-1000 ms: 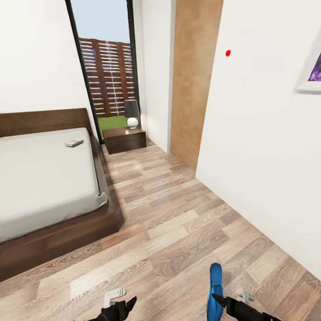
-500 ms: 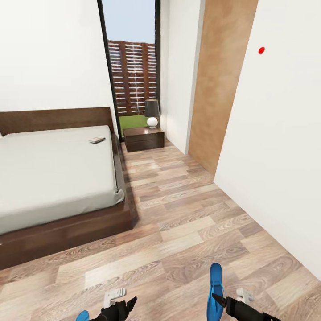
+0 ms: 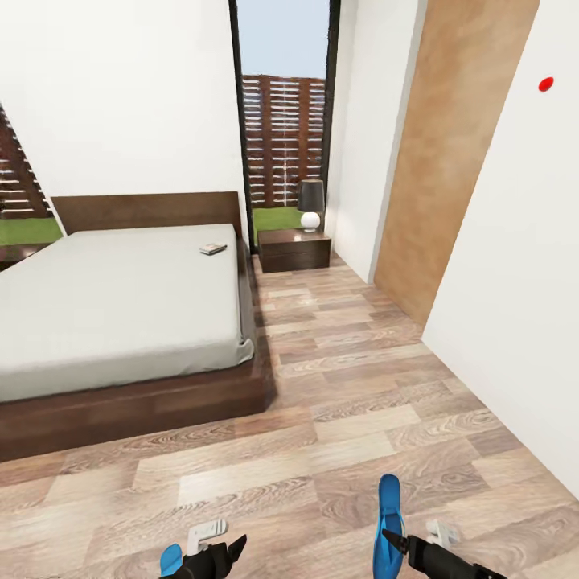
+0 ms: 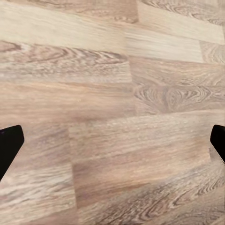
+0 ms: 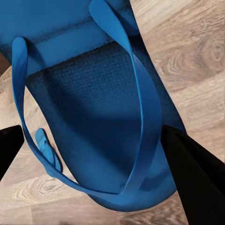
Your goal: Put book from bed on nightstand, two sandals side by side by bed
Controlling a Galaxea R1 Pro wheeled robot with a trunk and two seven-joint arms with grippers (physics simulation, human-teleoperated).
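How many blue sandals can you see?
2. One bright blue flat sandal sits in the right claw above the wood floor. A blue bit of the other peeks out by the left claw, mostly hidden.

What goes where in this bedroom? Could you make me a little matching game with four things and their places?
Things:
1. book
2. lamp
3. sandal
4. red dot

Places:
A. on the wall
B. in the right hand
C. on the bed
D. on the nightstand

Pairs: 1-C, 2-D, 3-B, 4-A
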